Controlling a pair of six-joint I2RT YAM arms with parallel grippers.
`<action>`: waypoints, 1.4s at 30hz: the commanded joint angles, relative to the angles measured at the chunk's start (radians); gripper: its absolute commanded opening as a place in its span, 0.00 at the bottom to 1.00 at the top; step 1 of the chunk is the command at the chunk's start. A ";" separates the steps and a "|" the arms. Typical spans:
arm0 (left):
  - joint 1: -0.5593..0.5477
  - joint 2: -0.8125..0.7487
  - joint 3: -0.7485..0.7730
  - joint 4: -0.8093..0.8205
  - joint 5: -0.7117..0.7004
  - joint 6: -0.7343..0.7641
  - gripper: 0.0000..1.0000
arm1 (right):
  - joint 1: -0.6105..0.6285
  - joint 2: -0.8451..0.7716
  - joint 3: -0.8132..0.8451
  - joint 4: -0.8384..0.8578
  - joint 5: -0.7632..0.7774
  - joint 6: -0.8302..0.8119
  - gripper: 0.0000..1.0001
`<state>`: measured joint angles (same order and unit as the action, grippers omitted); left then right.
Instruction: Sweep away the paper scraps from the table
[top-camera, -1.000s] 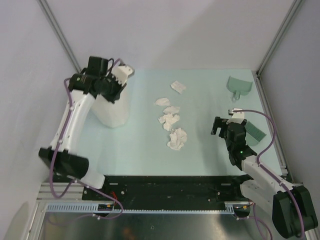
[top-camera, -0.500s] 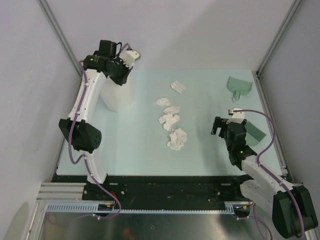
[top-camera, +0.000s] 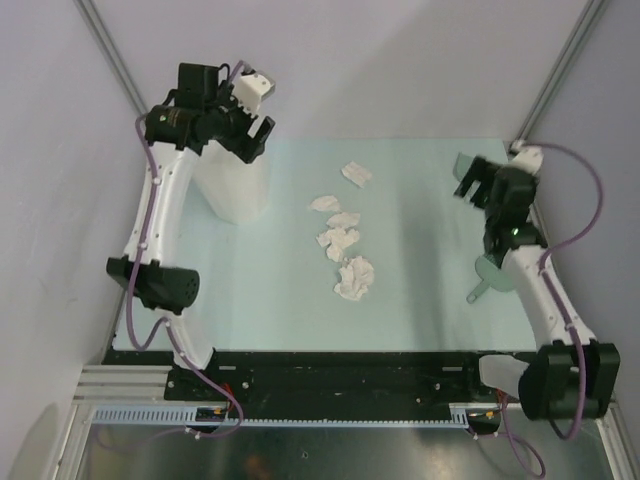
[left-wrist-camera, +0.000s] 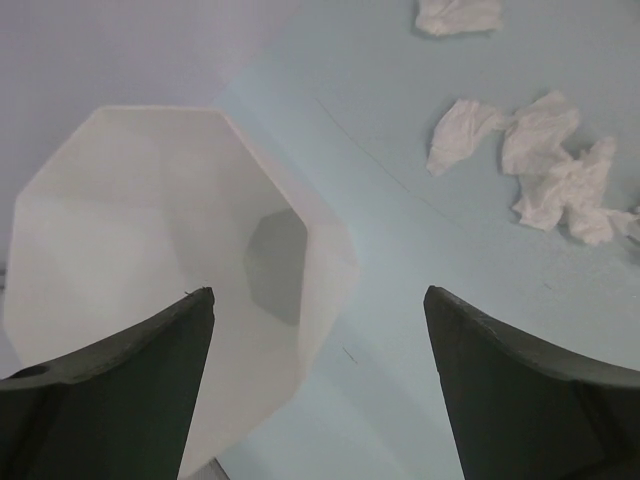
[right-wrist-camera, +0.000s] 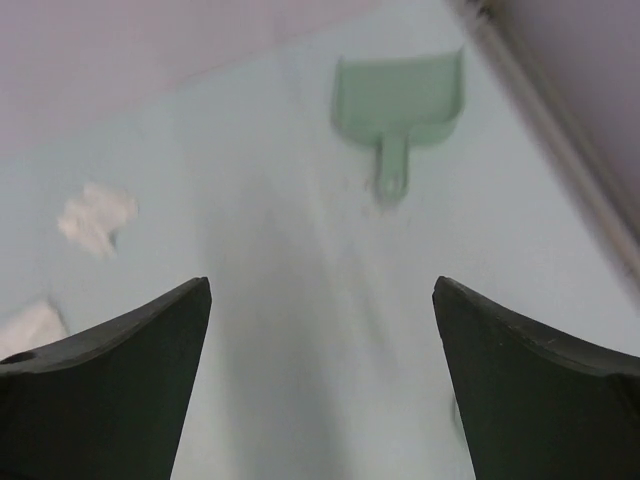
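Left gripper (top-camera: 260, 118) spread wide, empty, above white bin (top-camera: 235, 190), paper scraps (top-camera: 340, 240) clustered on table (top-camera: 280, 270) right of bin, right gripper (right-wrist-camera: 320, 285) spread, empty, far right of bin, near green dustpan (right-wrist-camera: 400, 95)

White arms (top-camera: 157, 208) with black joints (purple cables (top-camera: 600, 190) trailing).

Plain pale grey walls (top-camera: 350, 60) enclosed a pale mint-green rectangular bench (top-camera: 270, 270) on three sides. Silver metal frame rails (top-camera: 116, 62) rose at both far corners. A black front rail (top-camera: 340, 372) closed the near side, with a brushed steel plate (top-camera: 320, 455) nearer still. The light was soft and even, the shadows faint.
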<state>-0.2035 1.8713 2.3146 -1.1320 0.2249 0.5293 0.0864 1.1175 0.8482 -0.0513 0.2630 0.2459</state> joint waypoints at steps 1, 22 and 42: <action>-0.068 -0.219 -0.030 0.009 0.083 -0.046 0.90 | -0.154 0.186 0.282 -0.206 -0.111 -0.035 0.96; -0.237 -0.594 -0.675 0.029 0.119 0.009 0.91 | -0.235 1.169 1.324 -0.783 -0.139 -0.060 0.98; -0.237 -0.624 -0.698 0.035 0.088 0.029 0.91 | -0.250 1.286 1.302 -0.742 -0.174 -0.059 0.29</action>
<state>-0.4366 1.2865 1.6218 -1.1141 0.3157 0.5335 -0.1471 2.3947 2.1124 -0.8059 0.1143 0.1841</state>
